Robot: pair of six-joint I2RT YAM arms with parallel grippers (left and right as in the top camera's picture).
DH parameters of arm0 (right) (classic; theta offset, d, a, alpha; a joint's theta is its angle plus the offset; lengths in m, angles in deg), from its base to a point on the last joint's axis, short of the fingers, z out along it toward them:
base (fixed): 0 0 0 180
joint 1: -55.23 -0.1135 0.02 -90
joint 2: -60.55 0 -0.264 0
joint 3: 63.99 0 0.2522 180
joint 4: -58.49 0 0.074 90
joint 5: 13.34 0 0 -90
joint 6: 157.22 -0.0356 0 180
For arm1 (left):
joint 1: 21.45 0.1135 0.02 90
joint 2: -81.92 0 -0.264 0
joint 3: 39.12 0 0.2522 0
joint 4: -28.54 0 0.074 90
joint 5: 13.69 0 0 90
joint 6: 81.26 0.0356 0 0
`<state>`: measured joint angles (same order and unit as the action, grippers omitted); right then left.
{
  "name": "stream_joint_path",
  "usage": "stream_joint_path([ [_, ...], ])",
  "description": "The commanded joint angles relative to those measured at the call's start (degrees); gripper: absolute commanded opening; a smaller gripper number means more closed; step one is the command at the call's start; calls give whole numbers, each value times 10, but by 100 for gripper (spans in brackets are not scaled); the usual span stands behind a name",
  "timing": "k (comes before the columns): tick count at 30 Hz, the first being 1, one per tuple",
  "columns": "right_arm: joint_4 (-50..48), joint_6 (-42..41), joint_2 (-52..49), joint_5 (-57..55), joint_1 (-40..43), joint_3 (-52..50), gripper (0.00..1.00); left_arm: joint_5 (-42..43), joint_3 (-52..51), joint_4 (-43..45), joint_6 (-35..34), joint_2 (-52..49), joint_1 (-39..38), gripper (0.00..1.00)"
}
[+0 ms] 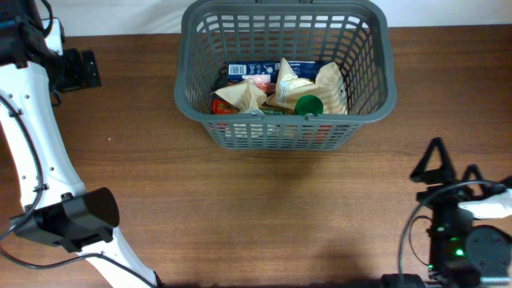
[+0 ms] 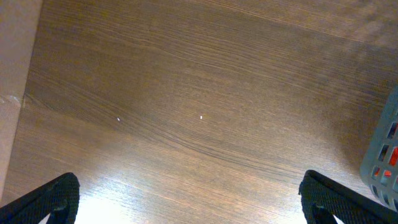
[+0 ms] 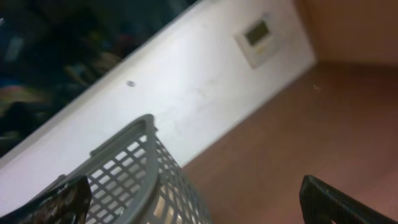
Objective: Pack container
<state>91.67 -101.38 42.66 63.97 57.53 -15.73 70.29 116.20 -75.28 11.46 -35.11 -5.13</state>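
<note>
The dark grey slotted container (image 1: 284, 128) stands at the back middle of the wooden table. Inside lie a blue package (image 1: 254, 70), tan paper bags (image 1: 298, 84), a green round lid (image 1: 309, 105) and something red (image 1: 224, 105). My left gripper (image 1: 78, 70) is at the far left, well apart from the container. In the left wrist view it (image 2: 193, 199) is open and empty over bare wood, with the container's corner (image 2: 382, 168) at the right edge. My right gripper (image 1: 452, 170) is at the front right. It (image 3: 193, 199) is open and empty, facing the container's wall (image 3: 134, 168).
The table's left edge (image 2: 25, 93) shows in the left wrist view. A white wall with a small panel (image 3: 256, 34) stands behind the table. The left arm's white links (image 1: 32, 152) run down the left side.
</note>
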Motion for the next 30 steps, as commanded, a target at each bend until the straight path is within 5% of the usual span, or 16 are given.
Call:
stream_joint_path([
  [1,-25,35,41,88,10,-84,99,2,-3,0,-6,-4,1,99],
  [8,-40,41,71,21,-34,-179,99,2,-3,0,-6,-4,1,99],
  [18,-10,76,72,35,-68,-189,99,2,-3,0,-6,-4,1,99],
  [23,-98,392,73,224,-67,-189,99,2,-3,-1,-6,-4,1,99],
  [25,-65,460,73,211,-62,-189,99,2,-3,0,-6,-4,1,99],
  [30,-24,461,89,170,-33,-215,99,2,-3,0,-6,-4,1,99],
])
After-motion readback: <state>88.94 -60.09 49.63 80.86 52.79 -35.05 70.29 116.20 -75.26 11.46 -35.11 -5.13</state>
